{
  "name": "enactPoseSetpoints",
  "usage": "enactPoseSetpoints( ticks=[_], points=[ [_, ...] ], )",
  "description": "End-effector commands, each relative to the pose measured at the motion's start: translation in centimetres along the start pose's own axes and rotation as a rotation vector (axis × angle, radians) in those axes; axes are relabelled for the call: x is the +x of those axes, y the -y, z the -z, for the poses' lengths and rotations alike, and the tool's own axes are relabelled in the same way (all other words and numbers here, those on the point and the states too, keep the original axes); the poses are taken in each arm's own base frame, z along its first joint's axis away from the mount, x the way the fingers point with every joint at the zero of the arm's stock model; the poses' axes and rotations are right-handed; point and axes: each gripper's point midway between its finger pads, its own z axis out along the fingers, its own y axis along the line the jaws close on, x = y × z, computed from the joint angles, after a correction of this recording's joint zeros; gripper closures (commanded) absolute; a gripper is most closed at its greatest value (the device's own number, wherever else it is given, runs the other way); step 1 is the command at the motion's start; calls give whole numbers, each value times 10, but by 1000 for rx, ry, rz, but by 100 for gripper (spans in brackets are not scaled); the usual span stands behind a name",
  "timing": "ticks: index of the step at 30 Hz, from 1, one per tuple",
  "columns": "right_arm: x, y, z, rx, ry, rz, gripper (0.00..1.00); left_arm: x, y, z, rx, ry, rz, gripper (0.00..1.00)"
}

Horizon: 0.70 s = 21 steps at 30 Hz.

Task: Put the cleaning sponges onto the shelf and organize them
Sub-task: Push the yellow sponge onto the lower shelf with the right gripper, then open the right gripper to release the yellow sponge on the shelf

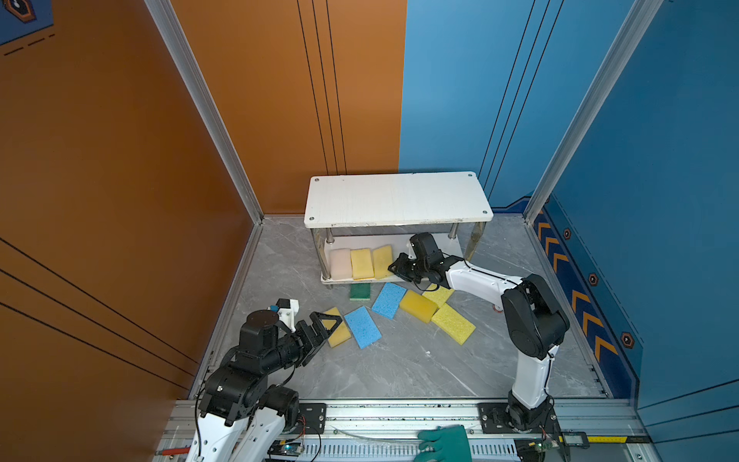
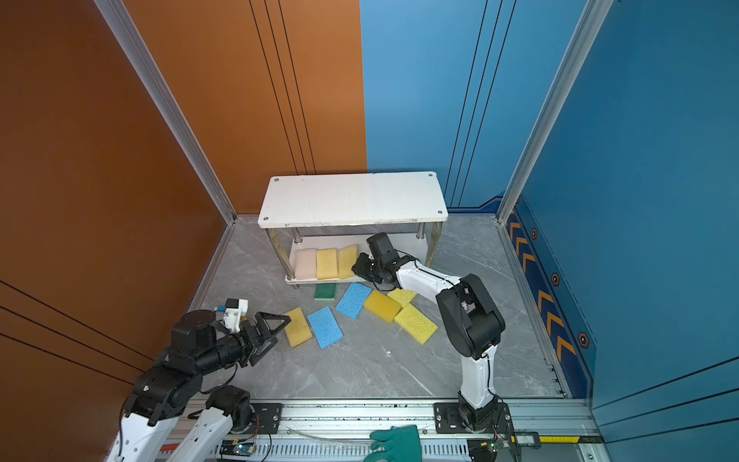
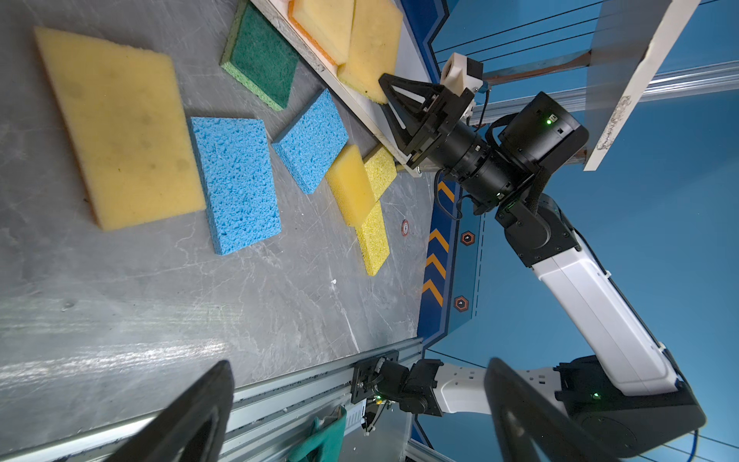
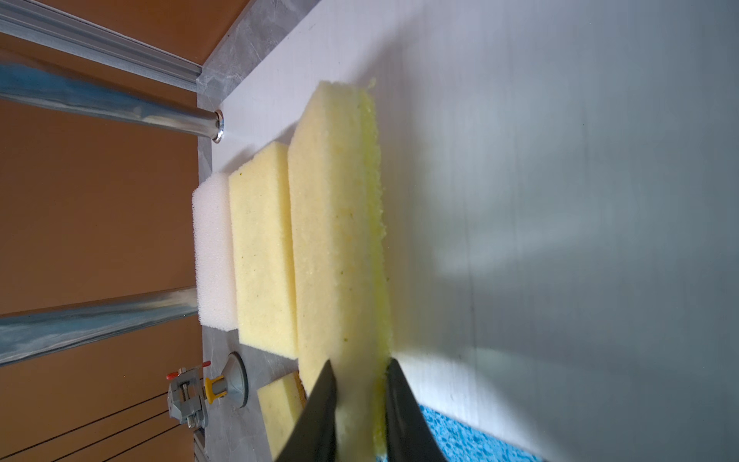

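Note:
The shelf (image 1: 396,200) stands at the back. On its lower board lie a pink-beige sponge (image 1: 340,263) and a yellow one (image 1: 362,263). A third yellow sponge (image 4: 340,224) leans on edge beside them, and my right gripper (image 4: 360,384) is shut on its near end. On the floor in front lie a dark green sponge (image 1: 360,292), two blue sponges (image 1: 388,300) (image 1: 362,327) and several yellow ones (image 1: 418,306). My left gripper (image 1: 326,324) hovers open and empty at the left, its tips over the leftmost yellow sponge (image 1: 338,326).
Chrome posts (image 4: 100,106) bound the lower tier at its left end. A teal-green glove (image 1: 446,444) lies on the front rail. Orange and blue walls close in the left, back and right.

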Motion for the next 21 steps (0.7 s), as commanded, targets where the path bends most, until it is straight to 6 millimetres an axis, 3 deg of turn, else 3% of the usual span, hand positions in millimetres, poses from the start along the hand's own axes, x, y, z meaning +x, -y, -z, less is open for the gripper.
enactPoseSetpoints(
  ticks=[1,12,21],
  points=[
    [-4,3,-5,-3,-7,-1,65,4,0,-2,4,-42,-9,2],
    [-4,8,0,16,-13,6,36,-4,4,-3,13,-48,6,2],
    [-7,3,16,27,-3,35,32,-4,0,-3,16,-43,32,2]
  ],
)
